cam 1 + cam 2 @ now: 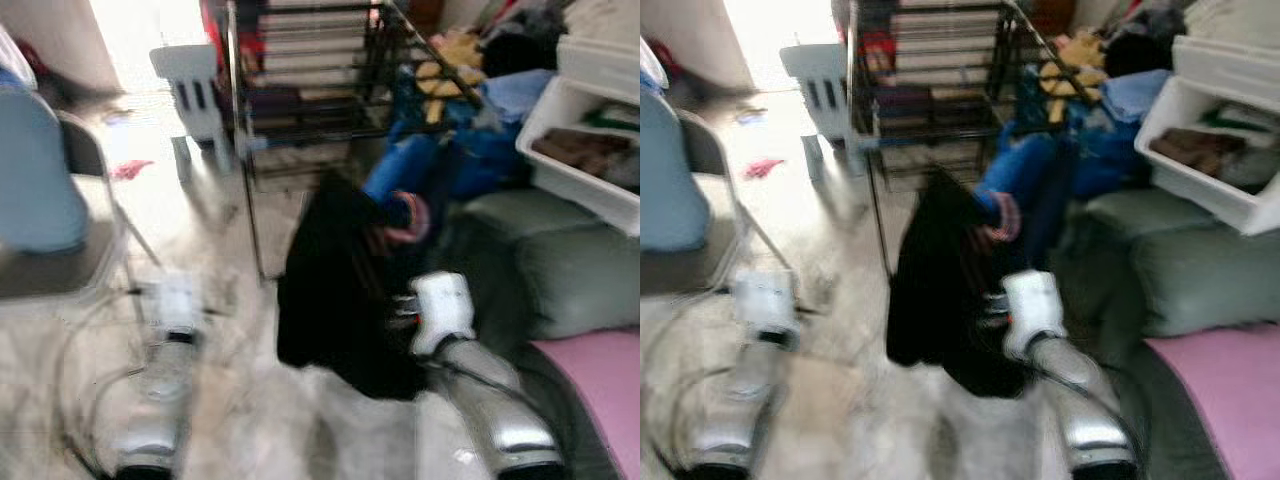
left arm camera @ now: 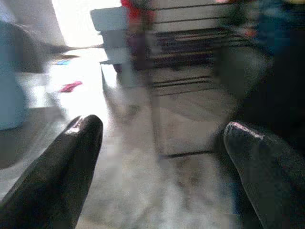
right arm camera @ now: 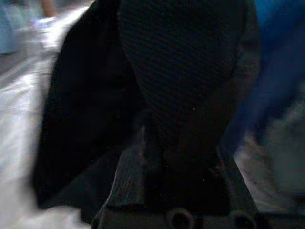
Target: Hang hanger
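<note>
Right tool (image 1: pixel 405 300) carries a black garment (image 1: pixel 335 290), presumably on the hanger (the hanger itself is not visible, the cloth hides it). The right wrist view shows the fingers clamped close together with dark fabric bunched over them, so I judge it is gripping the load.

Key relation: the metal rack (image 1: pixel 310 90) stands ahead of the garment and slightly to the robot's left, beyond the held load. The garment hangs down in front of the right arm, its long axis roughly vertical, its top below the rack's upper bars. So the carry has to go forward and up to reach a rail.

Right arm is the nearer one and the only one loaded. Left tool (image 2: pixel 162 157) is spread wide with nothing between its fingers (image 2: pixel 71 157), low over the floor (image 1: pixel 230 400), well apart from the garment.

Everything is blurred, so which bar is free for the hook I cannot tell. Blue clothes (image 1: pixel 430 160) drape off the rack's right side, near the load; snag risk there.
</note>
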`<state>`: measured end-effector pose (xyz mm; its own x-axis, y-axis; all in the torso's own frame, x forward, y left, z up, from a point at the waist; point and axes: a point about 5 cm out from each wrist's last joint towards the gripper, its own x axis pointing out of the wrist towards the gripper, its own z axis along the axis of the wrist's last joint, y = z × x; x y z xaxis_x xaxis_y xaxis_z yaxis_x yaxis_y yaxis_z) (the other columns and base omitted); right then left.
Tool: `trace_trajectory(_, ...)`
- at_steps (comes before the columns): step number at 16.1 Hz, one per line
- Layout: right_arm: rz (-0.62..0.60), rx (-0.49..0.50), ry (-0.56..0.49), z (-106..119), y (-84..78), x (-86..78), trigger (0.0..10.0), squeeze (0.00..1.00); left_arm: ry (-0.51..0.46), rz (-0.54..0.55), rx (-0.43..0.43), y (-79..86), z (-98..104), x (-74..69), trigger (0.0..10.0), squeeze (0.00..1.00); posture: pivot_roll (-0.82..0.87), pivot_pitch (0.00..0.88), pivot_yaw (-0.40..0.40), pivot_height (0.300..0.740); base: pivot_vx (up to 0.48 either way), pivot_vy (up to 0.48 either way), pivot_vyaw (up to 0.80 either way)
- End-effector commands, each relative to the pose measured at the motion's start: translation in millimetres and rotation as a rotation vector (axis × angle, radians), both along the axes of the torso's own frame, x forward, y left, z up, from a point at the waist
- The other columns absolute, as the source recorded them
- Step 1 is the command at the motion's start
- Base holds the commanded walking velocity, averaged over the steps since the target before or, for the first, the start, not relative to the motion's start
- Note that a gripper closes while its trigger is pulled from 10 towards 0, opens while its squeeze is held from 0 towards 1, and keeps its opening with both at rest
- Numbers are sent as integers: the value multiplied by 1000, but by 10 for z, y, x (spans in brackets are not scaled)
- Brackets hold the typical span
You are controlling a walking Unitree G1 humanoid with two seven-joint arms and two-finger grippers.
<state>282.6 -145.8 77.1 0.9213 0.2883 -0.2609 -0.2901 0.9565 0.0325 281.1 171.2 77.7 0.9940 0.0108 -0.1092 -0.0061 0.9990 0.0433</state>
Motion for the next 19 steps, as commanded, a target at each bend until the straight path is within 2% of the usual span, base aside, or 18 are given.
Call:
trace_trajectory(1,2,21,-72,159,79,80,10000,0,-16,22,-2,110,50,8,10000,0,-83,0,5,740,469,0,0)
trace_trajectory(10,48,10,1,61,158,60,10000,0,13,2,-2,71,23,10,10000,0,-78,0,2,740,433,0,0)
trace_trajectory(12,66,7,19,47,172,59,10000,0,36,-8,-33,29,4,17,10000,0,-78,0,1,740,334,334,0)
trace_trajectory(19,73,-3,37,27,184,65,10000,0,57,-11,-34,27,-18,19,10000,0,-76,0,-2,740,182,428,0)
